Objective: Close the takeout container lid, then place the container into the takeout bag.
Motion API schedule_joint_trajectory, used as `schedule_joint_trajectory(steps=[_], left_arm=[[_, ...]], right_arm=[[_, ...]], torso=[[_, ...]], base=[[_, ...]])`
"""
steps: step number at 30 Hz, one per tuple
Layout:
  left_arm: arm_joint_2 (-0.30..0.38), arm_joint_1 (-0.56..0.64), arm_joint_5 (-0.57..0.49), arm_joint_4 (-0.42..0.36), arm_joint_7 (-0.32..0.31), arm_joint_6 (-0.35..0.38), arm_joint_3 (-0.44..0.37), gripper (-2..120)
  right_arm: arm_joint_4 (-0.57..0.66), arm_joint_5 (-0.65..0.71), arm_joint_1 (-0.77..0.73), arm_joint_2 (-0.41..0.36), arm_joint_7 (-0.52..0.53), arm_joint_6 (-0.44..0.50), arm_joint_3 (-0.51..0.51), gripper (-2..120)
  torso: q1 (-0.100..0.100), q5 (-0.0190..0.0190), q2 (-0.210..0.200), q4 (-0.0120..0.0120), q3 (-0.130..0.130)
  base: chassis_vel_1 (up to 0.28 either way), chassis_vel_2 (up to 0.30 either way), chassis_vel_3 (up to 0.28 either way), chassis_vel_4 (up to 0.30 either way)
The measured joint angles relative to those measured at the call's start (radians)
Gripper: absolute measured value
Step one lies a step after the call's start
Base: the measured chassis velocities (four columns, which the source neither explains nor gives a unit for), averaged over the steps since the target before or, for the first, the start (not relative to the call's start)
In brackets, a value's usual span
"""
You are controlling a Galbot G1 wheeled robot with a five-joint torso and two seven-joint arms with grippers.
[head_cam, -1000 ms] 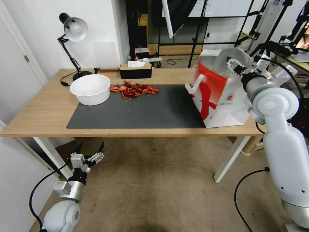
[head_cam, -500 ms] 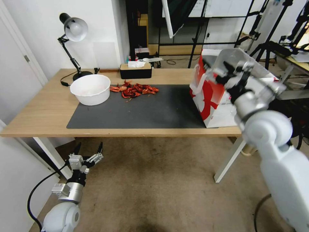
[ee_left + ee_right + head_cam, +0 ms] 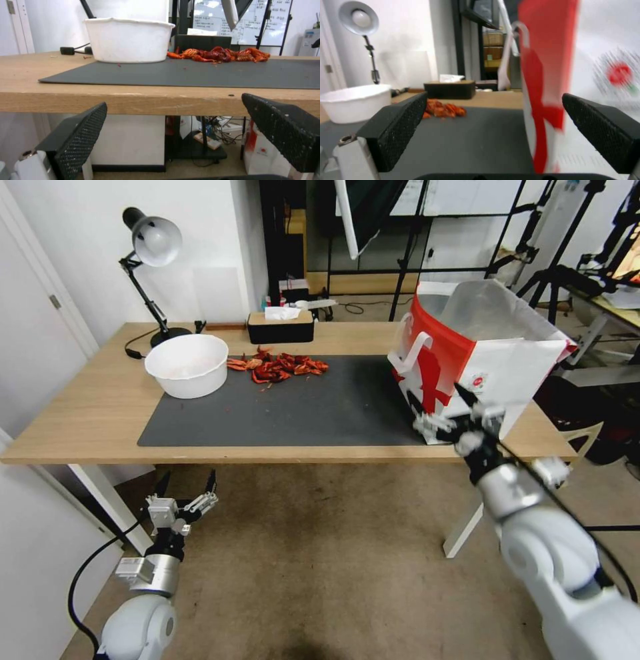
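One takeout bag (image 3: 467, 373) stands upright, mouth upward.

Right claw (image 3: 441, 405) hangs spread wide at the table's (image 3: 80, 413) front edge, just before the takeout bag (image 3: 480, 360), which stands open on the right end beside the dark mat (image 3: 293, 407). Left claw (image 3: 187, 492) sits low beneath the table edge, fingers apart. White bowl (image 3: 188, 365) and red crayfish (image 3: 277, 367) lie at the mat's far side.
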Motion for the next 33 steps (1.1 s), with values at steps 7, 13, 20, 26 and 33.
schedule_joint_trajectory(steps=[7, 13, 20, 26, 33], left_arm=[[-0.003, 0.006, 0.001, 0.006, 0.006, -0.016, 0.010, 100], [-0.003, 0.011, -0.002, 0.011, 0.032, -0.032, 0.020, 100], [-0.004, 0.011, -0.003, 0.032, 0.048, -0.061, 0.025, 100], [-0.004, 0.006, -0.010, 0.039, 0.072, -0.069, 0.016, 100], [-0.004, 0.006, -0.011, 0.040, 0.075, -0.069, 0.014, 100]], right_arm=[[-0.053, -0.113, -0.129, 0.105, 0.001, 0.147, 0.000, 100], [-0.109, -0.166, -0.154, 0.168, 0.040, 0.209, -0.016, 100], [-0.164, -0.160, -0.148, 0.202, 0.053, 0.234, -0.025, 100], [-0.176, -0.149, -0.142, 0.204, 0.045, 0.236, -0.026, 100], [-0.176, -0.146, -0.140, 0.202, 0.043, 0.232, -0.027, 100]], torso=[[0.000, 0.0000, 0.000, 0.0000, 0.000], [0.000, 0.0002, 0.000, 0.0002, 0.000], [0.000, 0.0001, 0.000, 0.0002, 0.000], [0.000, 0.0002, 0.000, 0.0001, 0.000], [0.000, 0.0001, 0.000, 0.0001, 0.000]], base=[[0.000, 0.000, 0.000, 0.000], [0.000, 0.000, 0.000, 0.000], [0.000, 0.000, 0.000, 0.000], [0.000, 0.000, 0.000, 0.000], [0.000, 0.000, 0.000, 0.000]])
